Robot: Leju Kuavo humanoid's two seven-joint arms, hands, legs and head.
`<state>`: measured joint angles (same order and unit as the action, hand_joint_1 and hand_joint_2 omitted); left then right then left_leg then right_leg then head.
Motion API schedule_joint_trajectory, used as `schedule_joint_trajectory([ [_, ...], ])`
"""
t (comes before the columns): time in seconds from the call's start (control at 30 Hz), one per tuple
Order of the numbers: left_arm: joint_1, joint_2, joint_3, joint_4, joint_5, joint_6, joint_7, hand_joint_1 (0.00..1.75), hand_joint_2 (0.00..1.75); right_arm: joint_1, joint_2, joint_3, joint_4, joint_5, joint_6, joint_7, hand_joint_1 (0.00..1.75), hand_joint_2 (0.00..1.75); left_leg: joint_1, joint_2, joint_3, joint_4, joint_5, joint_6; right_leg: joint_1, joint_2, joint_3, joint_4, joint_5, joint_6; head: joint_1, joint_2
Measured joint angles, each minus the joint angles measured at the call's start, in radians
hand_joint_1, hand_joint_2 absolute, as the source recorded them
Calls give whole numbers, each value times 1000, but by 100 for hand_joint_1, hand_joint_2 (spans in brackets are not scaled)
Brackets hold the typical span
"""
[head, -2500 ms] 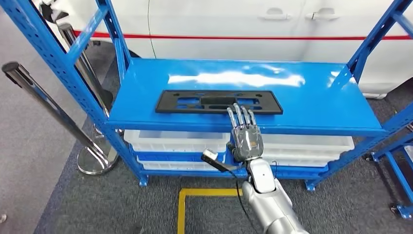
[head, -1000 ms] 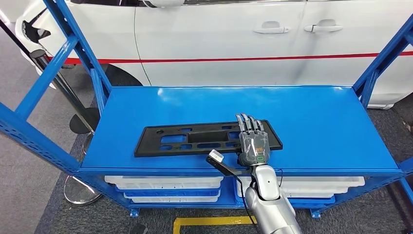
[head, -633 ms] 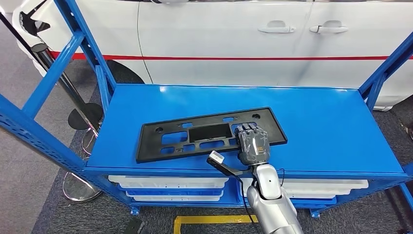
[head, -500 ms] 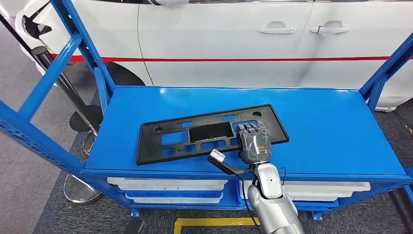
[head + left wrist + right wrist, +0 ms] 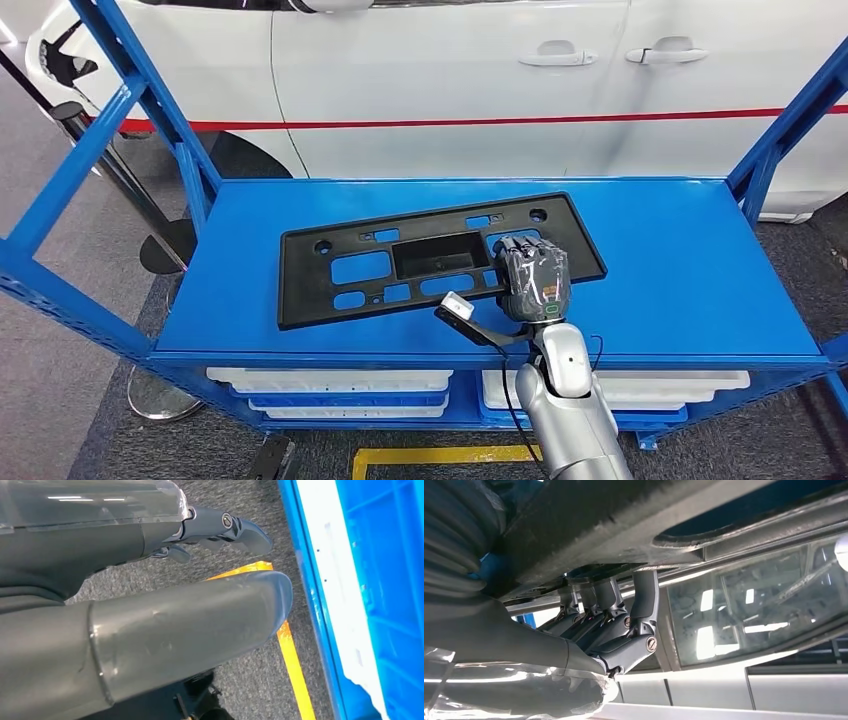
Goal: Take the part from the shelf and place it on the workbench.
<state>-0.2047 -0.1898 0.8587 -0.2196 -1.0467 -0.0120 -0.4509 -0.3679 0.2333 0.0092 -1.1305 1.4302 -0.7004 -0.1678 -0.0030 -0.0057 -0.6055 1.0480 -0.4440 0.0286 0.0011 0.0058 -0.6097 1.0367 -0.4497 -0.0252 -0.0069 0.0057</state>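
The part (image 5: 380,265) is a long black plastic plate with several cut-outs. It hangs tilted just above the blue shelf top (image 5: 680,270), its left end lower and nearer me. My right hand (image 5: 533,278) grips its near edge towards the right end, fingers curled over the top. In the right wrist view the dark fingers (image 5: 609,630) hook onto the part's edge (image 5: 599,515). My left hand (image 5: 175,580) hangs beside the shelf's blue frame, its thumb and fingers apart and holding nothing.
A white car (image 5: 450,90) stands close behind the shelf. Blue uprights (image 5: 130,110) rise at both ends. White bins (image 5: 330,380) sit on the lower level. A yellow floor line (image 5: 440,455) runs in front, and a chrome post (image 5: 110,170) leans at the left.
My right hand slid onto the part, curled its fingers around the near edge and raised it. The part has tilted and come off the shelf top. The camera has also shifted.
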Motion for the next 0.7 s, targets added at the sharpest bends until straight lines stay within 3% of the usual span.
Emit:
schedule_joint_trajectory([
  [0.1, -3, 1, 0, 0, 0, 1, -1, 0, 0, 1, 3, -6, -4, -1, 0, -1, 175, 175, -2, -1, 13, -32, 2, 8, -2, -2, -3, -2, 2, 15, 0, 0],
  [0.17, -3, 0, 1, 0, 0, 2, -1, 0, 0, 0, 4, -8, -9, -2, 0, -1, 175, 175, 4, 0, 21, -50, 11, 14, -1, -2, -10, 19, -15, 26, 0, 0],
  [0.27, -5, -1, 1, 0, 0, 2, -2, 0, 0, 0, 4, -14, -12, -5, 0, -2, 175, 175, 6, 2, 26, -59, 17, 20, -8, -3, -82, 175, -99, 40, 1, 0],
  [0.3, -4, -1, 1, 0, 0, 3, -4, 0, 0, 3, 4, -16, -12, -9, 0, -9, 175, 175, 6, 2, 26, -58, 16, 21, -12, -3, -109, 229, -117, 44, 0, 0],
  [0.33, -3, -1, 1, 0, 0, 6, -9, 0, 0, 6, 4, -20, -14, -18, 0, -29, 175, 175, 7, 1, 25, -55, 15, 20, -16, -3, -122, 253, -117, 48, 0, 0],
  [0.37, -2, -1, 2, 0, 1, 11, -16, 0, 0, 8, 7, -27, -22, -33, 0, -65, 175, 175, 8, 1, 24, -52, 13, 17, -19, -4, -117, 241, -98, 51, 1, 0],
  [0.47, -1, 0, 1, 0, 6, 34, -44, 0, 0, 10, 35, -62, -81, -116, 0, -235, 175, 175, 11, 0, 19, -26, -4, 2, -27, -4, -37, 75, -16, 56, 0, 0],
  [0.53, 1, 1, 0, 0, 12, 42, -61, 0, 0, 17, 60, -69, -150, -189, 0, -306, 175, 175, 9, -1, 13, -14, -12, -10, -24, -3, -14, 24, -9, 46, 0, 0],
  [0.63, 14, 2, 0, 0, 30, 25, -82, 0, 0, 36, 86, -43, -265, -225, 0, -322, 175, 175, 10, -1, 11, -11, -17, -24, -21, -2, -15, 22, -9, 23, 0, 0],
  [0.7, 21, 3, 0, 0, 39, 12, -87, 0, 0, 50, 99, -3, -326, -215, 0, -324, 175, 175, 13, 0, -8, 39, -53, -33, -23, -2, -12, 16, -6, 10, 0, 0],
])
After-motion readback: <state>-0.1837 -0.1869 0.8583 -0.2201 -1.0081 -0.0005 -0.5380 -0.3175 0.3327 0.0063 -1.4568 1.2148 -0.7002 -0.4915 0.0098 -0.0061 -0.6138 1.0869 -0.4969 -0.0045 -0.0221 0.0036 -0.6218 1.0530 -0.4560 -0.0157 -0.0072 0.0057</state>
